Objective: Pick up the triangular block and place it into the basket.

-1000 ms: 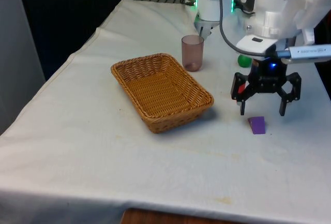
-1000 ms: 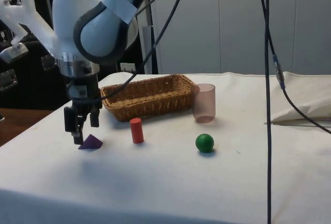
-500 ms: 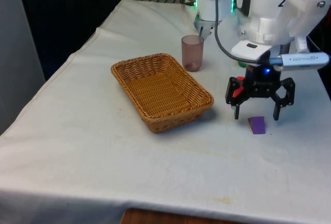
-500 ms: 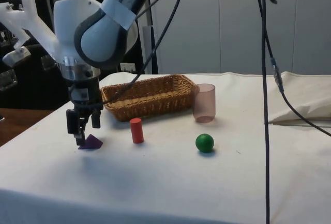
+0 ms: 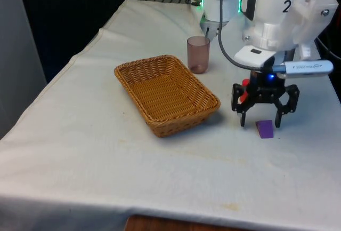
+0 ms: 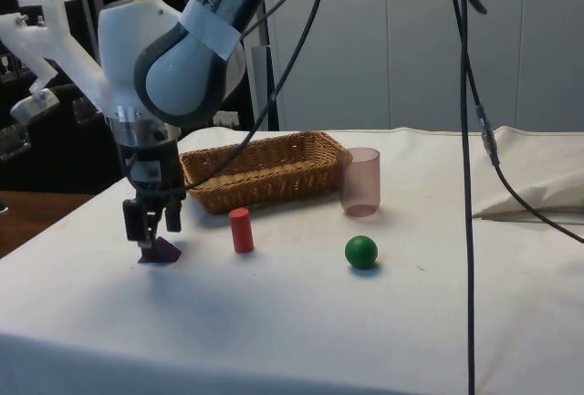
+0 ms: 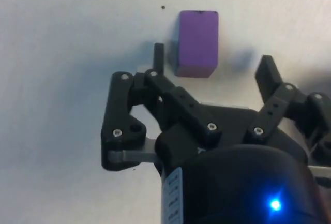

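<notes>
While the end effector (image 5: pixel 259 122) hung low with its fingers apart, the purple triangular block (image 5: pixel 265 128) lay on the table (image 5: pixel 96 151) just below them, near the basket (image 5: pixel 165 93), on the front view's right of it.

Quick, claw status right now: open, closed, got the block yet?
Claw: open, holding nothing. It hangs low over the purple block, which sits on the white cloth between the spread fingers, not gripped.
</notes>
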Controlling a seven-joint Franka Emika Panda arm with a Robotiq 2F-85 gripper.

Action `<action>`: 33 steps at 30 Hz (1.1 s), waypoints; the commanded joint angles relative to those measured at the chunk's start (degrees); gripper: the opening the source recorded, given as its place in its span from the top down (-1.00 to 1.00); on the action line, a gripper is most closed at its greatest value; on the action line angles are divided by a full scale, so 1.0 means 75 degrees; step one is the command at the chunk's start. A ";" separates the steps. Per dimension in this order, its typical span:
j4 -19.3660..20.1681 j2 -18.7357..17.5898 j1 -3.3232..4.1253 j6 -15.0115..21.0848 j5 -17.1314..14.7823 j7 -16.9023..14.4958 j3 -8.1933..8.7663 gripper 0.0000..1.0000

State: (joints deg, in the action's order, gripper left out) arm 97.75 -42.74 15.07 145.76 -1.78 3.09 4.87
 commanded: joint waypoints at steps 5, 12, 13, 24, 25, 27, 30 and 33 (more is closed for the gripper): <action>-0.0015 -0.0038 0.0000 0.0046 0.0015 -0.0015 0.0015 -0.23; -0.0015 -0.0038 0.0000 0.0046 0.0015 -0.0015 0.0015 0.34; -0.0015 -0.0038 0.0000 0.0046 0.0015 -0.0015 0.0023 0.33; 0.0046 0.0443 0.0008 -0.0374 0.0015 -0.0015 0.0023 0.33; 0.0038 0.0481 0.0008 -0.0420 0.0015 -0.0015 0.0023 0.33; 0.0038 0.0519 0.0008 -0.0458 0.0015 -0.0015 0.0023 0.33; 0.0038 0.0672 0.0008 -0.0596 0.0015 -0.0015 0.0031 0.33; 0.0031 0.0863 0.0008 -0.0779 0.0023 -0.0008 0.0031 0.33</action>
State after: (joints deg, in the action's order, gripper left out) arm 97.75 -36.90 15.07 140.49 -1.78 3.04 4.98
